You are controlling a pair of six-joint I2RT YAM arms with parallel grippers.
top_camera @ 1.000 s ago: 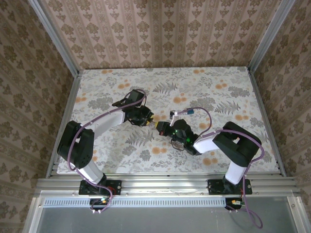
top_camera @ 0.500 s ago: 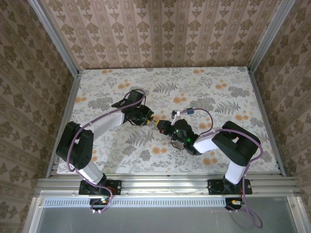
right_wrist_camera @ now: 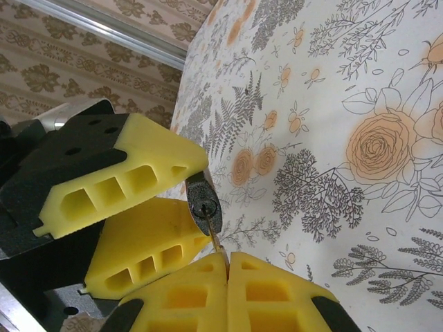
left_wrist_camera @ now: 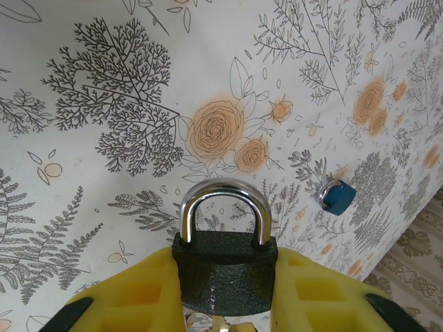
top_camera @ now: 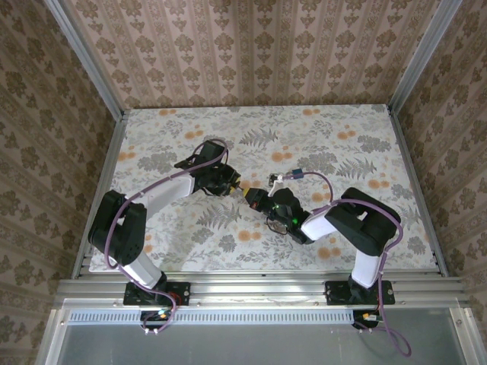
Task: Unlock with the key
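Left arm [top_camera: 163,190] and right arm [top_camera: 323,222]: black joint housings, white link covers, a purple cable [top_camera: 326,181] routed along each. Left gripper [left_wrist_camera: 225,263] and right gripper [right_wrist_camera: 227,266]: yellow moulded fingers [right_wrist_camera: 173,294] with rectangular hollows, on black carriers [right_wrist_camera: 55,166]. Green light [top_camera: 294,221] lit on the right wrist.

— Where was there room to pass?

— Over the far half of the table [top_camera: 342,129] and along its right side. A gripper could travel there freely, up to the walls [top_camera: 251,53] and the side rails [top_camera: 103,190].

— And in the middle?

— Tight. The left gripper [top_camera: 234,182] and the right gripper [top_camera: 253,199] stood tip to tip. The padlock [left_wrist_camera: 225,266] was clamped between the left one's fingers and the key [right_wrist_camera: 214,241] bridged the gap, so nothing could pass between them.

— Anything else in the way?

— The right arm's cable [top_camera: 316,176] looped above the cloth behind its wrist. A small blue thing [left_wrist_camera: 337,196] showed beyond the shackle [left_wrist_camera: 225,197].
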